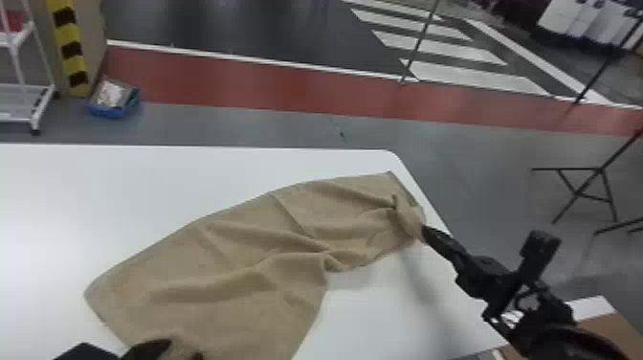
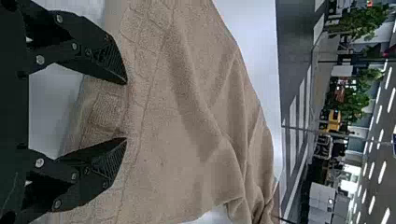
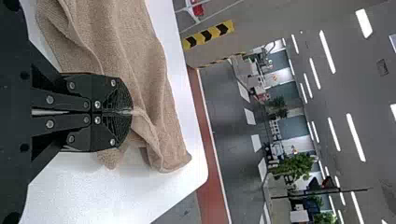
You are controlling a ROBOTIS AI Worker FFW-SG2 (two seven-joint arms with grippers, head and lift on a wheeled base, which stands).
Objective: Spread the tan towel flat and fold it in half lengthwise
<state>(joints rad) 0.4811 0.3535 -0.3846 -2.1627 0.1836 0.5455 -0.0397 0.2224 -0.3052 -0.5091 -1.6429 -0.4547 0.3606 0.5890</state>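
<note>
Right wrist view: pinching tan towel [image 3: 135,70] in right hand [image 3: 129,112]; holding left hand [image 2: 126,110] wide; likely needing hem [image 2: 136,114] grip before gently tugging.

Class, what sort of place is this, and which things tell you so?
Probably an indoor workshop or lab hall: a red floor strip, yellow-and-black warning stripes and rows of ceiling lights.

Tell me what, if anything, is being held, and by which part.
The right tool pinches the tan towel by a bunched fold at its right end; the left tool is open, holding nothing.
</note>
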